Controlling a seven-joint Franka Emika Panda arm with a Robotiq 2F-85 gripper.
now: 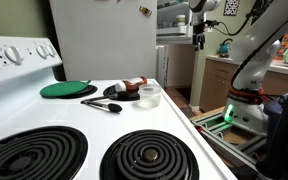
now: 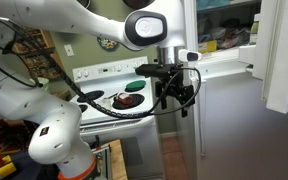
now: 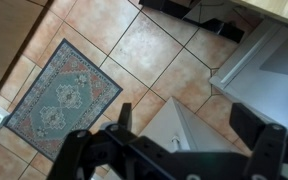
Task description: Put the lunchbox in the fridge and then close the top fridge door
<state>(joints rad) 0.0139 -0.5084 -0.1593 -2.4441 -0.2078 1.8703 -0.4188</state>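
The lunchbox [image 1: 150, 96], a small clear tub, sits on the white stove top beside a red bottle lying on a black burner. The tall white fridge [image 1: 104, 40] stands behind the stove and also shows in an exterior view [image 2: 224, 110], with its lit interior [image 1: 174, 30] exposed. The top fridge door [image 2: 281, 55] hangs open. My gripper [image 1: 199, 42] hovers in front of the open fridge, far from the lunchbox. It also shows in an exterior view [image 2: 174, 95]. In the wrist view the gripper [image 3: 187, 118] is open and empty above a white panel seen edge-on [image 3: 179, 140].
A green round lid [image 1: 68, 89] and a black utensil [image 1: 102, 105] lie on the stove [image 1: 44, 110], with black coil burners [image 1: 149, 155] in front. The floor is tiled, with a patterned rug [image 3: 64, 95]. The robot base [image 1: 246, 100] stands beside the stove.
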